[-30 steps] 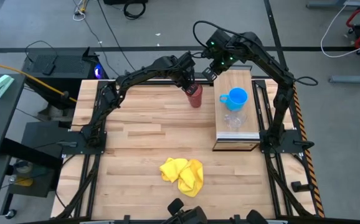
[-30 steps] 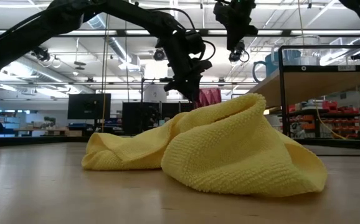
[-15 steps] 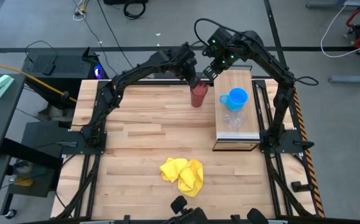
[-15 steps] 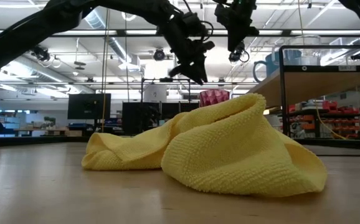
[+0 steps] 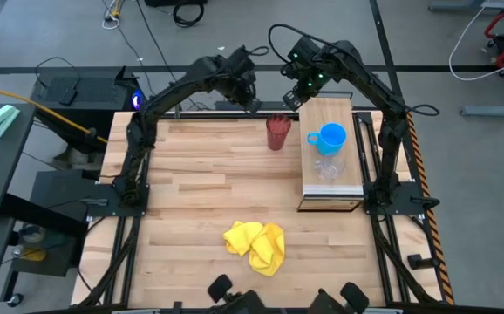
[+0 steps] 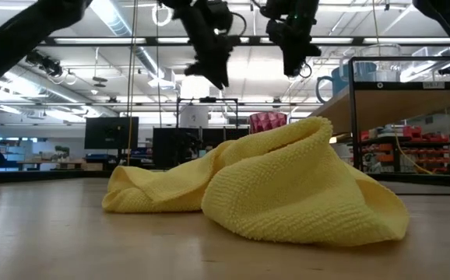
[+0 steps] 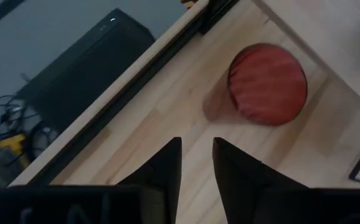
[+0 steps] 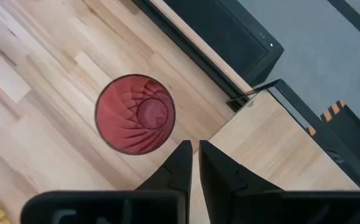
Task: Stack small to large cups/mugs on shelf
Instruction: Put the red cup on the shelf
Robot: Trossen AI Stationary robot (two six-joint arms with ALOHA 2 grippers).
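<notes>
Yellow cloth (image 5: 255, 246) lies bunched at the near side of the table (image 5: 191, 192), well apart from the shelf (image 5: 332, 177) and in front of it toward the table's middle. Shelf runs along the table's right side; clear cup (image 5: 327, 167) stands on it about midway, blue mug (image 5: 330, 137) on it just beyond, handle pointing off the shelf's inner edge. Red tumbler (image 5: 276, 133) stands upright on the tabletop just beside the shelf's inner edge, level with the mug — not on the shelf, nothing touching it. Left gripper (image 5: 252, 101) hangs in the air past the tumbler, off the shelf's far inner corner; fingers (image 7: 167, 165) a narrow gap apart, holding nothing. Right gripper (image 5: 290, 98) hovers above the shelf's far inner corner, looking straight down into the tumbler — fingers (image 8: 179, 165) nearly together, a thin slit between them, empty.
</notes>
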